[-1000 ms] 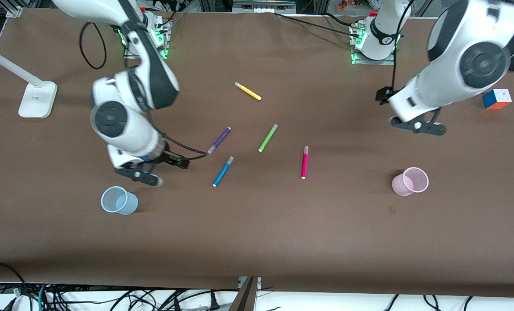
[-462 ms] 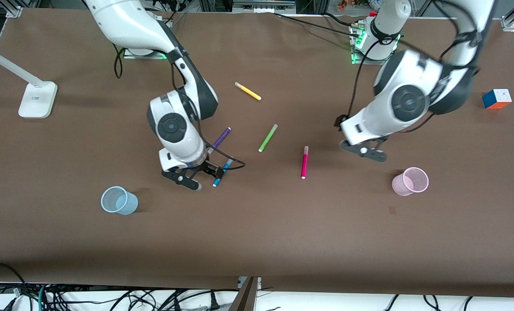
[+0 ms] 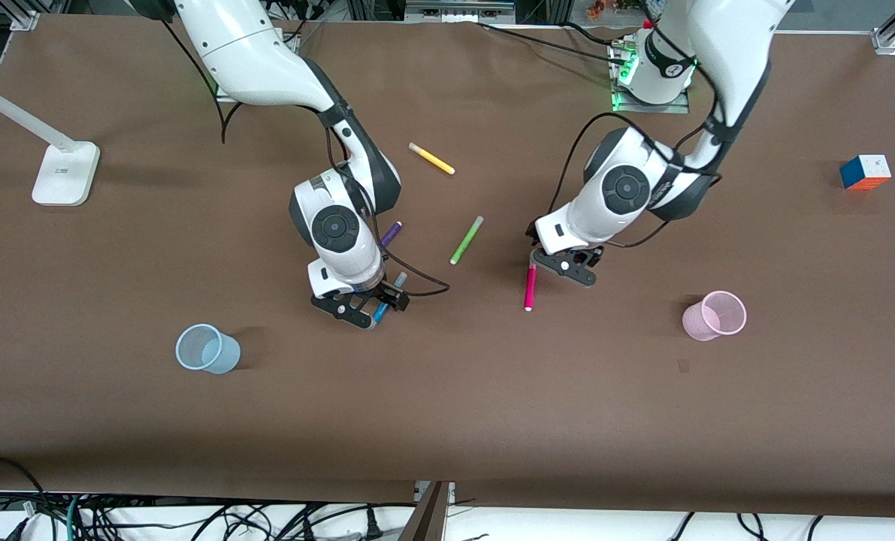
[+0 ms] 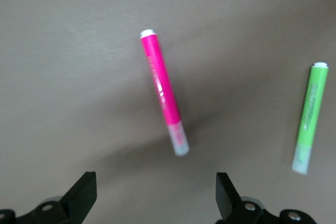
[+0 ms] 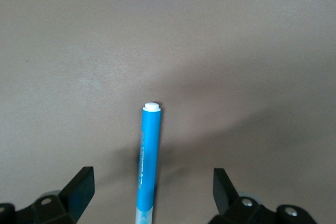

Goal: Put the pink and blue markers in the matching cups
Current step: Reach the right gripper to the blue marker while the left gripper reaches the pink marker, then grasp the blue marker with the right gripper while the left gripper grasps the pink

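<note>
Grippers both open: right gripper [image 3: 362,307] over blue marker [image 5: 148,157], left gripper [image 3: 565,267] over pink marker [image 4: 163,91]; blue cup [image 3: 207,349], pink cup [image 3: 715,315] upright on table [image 3: 447,421].

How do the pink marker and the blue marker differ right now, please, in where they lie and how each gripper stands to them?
The pink marker lies toward the left arm's end, the blue marker toward the right arm's. The open left gripper is over the pink marker's capped end; the open right gripper straddles the blue marker's middle. Both lie flat on the table, unheld, outside the cups.
</note>
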Tool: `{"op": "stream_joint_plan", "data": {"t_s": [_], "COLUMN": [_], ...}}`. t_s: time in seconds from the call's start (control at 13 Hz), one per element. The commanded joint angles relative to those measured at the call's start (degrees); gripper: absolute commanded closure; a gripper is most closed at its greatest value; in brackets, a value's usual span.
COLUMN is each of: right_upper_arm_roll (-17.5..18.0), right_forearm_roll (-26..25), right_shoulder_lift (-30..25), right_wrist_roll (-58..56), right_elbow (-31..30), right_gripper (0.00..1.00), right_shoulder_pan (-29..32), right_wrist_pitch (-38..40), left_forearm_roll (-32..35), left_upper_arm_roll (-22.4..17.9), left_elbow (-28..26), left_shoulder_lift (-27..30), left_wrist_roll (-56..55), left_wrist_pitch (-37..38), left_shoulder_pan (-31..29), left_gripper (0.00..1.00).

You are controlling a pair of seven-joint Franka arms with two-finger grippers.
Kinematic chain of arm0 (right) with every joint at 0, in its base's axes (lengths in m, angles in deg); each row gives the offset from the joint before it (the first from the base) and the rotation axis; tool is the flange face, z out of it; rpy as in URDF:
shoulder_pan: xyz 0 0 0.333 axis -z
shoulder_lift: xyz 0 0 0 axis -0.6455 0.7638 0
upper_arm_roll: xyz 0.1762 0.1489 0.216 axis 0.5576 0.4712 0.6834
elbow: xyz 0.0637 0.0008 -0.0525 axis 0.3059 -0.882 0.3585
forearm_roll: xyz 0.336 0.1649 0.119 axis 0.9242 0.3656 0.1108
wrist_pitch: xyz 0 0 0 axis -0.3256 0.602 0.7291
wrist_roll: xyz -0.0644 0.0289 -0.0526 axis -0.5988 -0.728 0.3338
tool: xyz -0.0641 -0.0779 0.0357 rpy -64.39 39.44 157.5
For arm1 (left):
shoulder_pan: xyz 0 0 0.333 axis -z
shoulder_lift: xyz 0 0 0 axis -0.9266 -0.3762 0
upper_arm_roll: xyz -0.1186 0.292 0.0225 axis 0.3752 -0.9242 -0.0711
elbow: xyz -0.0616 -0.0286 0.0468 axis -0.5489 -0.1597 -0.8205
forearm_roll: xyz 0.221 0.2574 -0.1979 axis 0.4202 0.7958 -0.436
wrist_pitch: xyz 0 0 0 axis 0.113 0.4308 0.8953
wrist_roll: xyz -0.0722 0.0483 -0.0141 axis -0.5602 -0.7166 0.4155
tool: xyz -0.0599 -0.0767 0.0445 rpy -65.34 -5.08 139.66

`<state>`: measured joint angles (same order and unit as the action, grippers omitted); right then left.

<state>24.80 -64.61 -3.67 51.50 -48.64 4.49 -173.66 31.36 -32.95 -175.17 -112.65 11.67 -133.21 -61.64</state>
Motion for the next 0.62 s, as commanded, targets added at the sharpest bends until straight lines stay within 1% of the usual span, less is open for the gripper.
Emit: {"op": "stream_joint_plan", "data": {"t_s": [0.0,0.08,0.23,0.46,0.54], "right_upper_arm_roll": [-0.49,-0.49,-0.49,-0.49,-0.49], "right_forearm_roll": [0.32,0.4,0.58,0.58,0.58], "right_shoulder_lift": [1.16,1.77,2.83,3.62,3.71], "right_wrist_roll": [0.58,0.67,0.93,0.93,0.84], "right_elbow": [1.17,1.17,1.17,1.17,1.17], "right_gripper": [0.0,0.01,0.01,0.03,0.09], "right_shoulder_pan": [-0.5,-0.5,-0.5,-1.02,-1.02], "right_wrist_pitch": [-1.34,-1.87,-4.06,-4.51,-4.51], "left_forearm_roll": [2.21,2.3,2.3,2.3,2.65], "left_upper_arm_roll": [-0.42,-0.51,-0.51,-0.51,-0.51], "left_elbow": [0.02,-0.06,-0.07,-0.07,-0.07], "left_shoulder_lift": [-5.25,-6.14,-6.06,-6.14,-6.14], "left_wrist_roll": [-0.23,-0.23,-0.23,-0.23,-0.06], "left_wrist_pitch": [-7.66,-9.26,-9.36,-9.36,-9.36], "left_shoulder_pan": [0.68,0.68,1.03,1.47,1.47], "left_gripper": [0.0,0.0,0.0,0.0,0.11]}}
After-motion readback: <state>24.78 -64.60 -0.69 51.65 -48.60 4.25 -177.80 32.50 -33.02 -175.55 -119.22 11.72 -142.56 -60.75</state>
